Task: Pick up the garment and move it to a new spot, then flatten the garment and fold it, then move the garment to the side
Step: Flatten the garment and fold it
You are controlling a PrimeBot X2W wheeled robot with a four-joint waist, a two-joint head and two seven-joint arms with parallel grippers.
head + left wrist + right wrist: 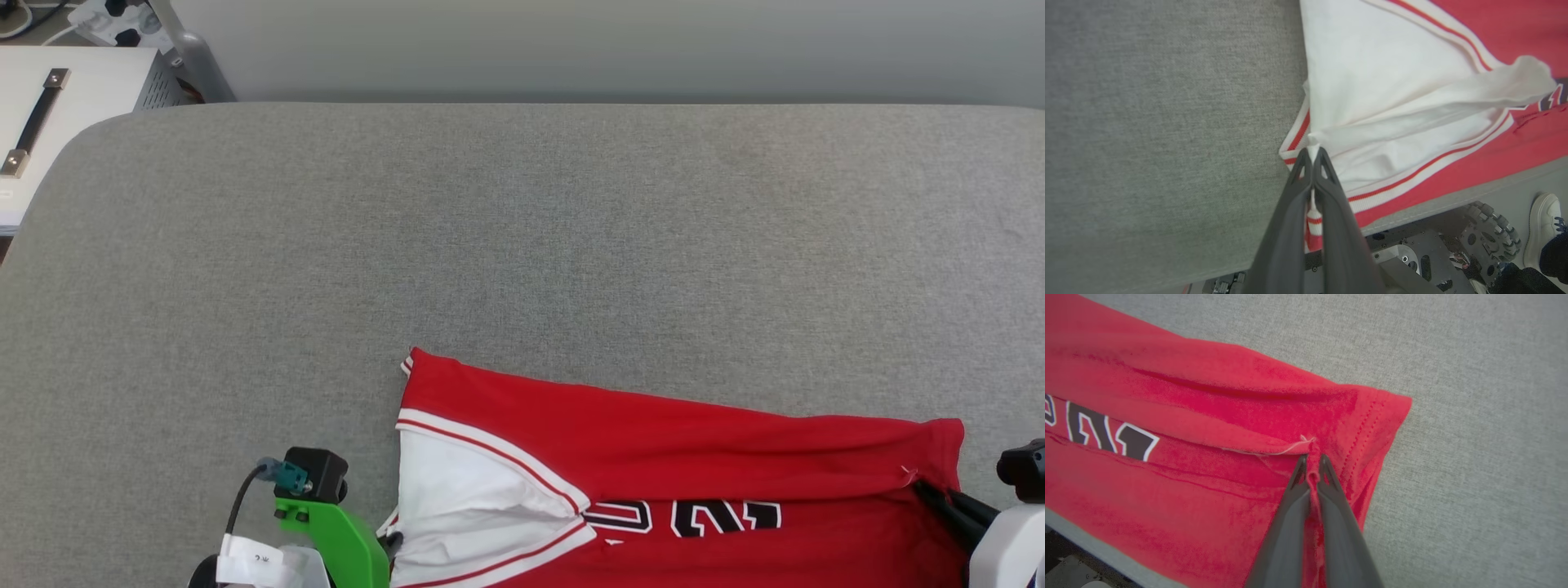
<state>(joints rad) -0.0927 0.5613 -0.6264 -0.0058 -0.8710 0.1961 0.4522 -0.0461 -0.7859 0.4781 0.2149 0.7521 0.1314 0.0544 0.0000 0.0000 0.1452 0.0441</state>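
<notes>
garment: stretched between both ends, likely to be folded flat
left gripper: jaws clenched on sleeve edge
right gripper: jaws clenched on hem

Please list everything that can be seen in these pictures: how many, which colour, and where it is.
garment: one, red with white sleeve and striped trim, at the table's near edge
table: one, grey fabric top, under the garment
cabinet: one, white with a black handle, beyond the table's far left corner
power strip: one, white, behind the cabinet
shoe: one, white, a person's, on the floor
wheel: one, dark, on the robot's base below the table edge
left claw: one, dark, shut on the sleeve's edge
right claw: one, dark, shut on the red hem
</notes>
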